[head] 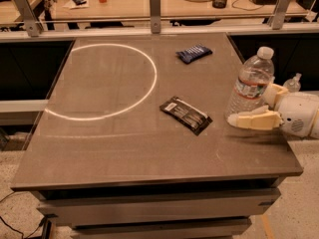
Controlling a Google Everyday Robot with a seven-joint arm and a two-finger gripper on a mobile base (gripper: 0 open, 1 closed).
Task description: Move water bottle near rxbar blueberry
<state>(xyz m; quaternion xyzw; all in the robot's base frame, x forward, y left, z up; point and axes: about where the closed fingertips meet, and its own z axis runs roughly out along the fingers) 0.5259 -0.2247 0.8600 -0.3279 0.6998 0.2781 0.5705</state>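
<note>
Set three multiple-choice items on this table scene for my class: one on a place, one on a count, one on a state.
1. Where is the gripper?
A. at the right edge of the table, by the water bottle
B. at its left edge
C. over its middle

2. How many snack wrappers lie on the table?
A. one
B. two
C. four

3. The water bottle is:
A. on its side
B. upright, capped
C. upright, uncapped

Key:
1 A, it sits at the bottle's base on the right.
2 B, the rxbar blueberry and the black wrapper.
3 B, it stands with its cap on.
</note>
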